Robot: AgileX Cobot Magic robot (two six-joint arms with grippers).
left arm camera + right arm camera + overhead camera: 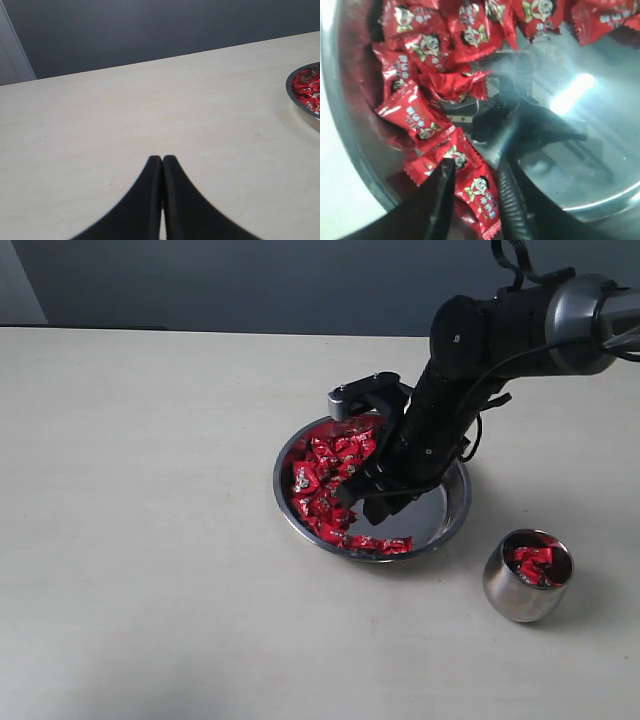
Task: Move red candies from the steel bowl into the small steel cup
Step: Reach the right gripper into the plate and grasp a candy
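The steel bowl (452,520) sits mid-table, with the red candies (322,475) heaped on its left side. My right gripper (366,502) is above it. In the right wrist view the bowl's bare floor (600,125) shines. There the right gripper (476,167) is open, its two fingers hovering over the red candies with nothing between them. The small steel cup (505,592) stands to the bowl's lower right, holding a few red candies (530,562). My left gripper (162,159) is shut on nothing, over bare table.
The left wrist view catches the bowl's rim (290,92) and some candies (306,87) at its edge. A dark wall runs behind the beige table (150,490).
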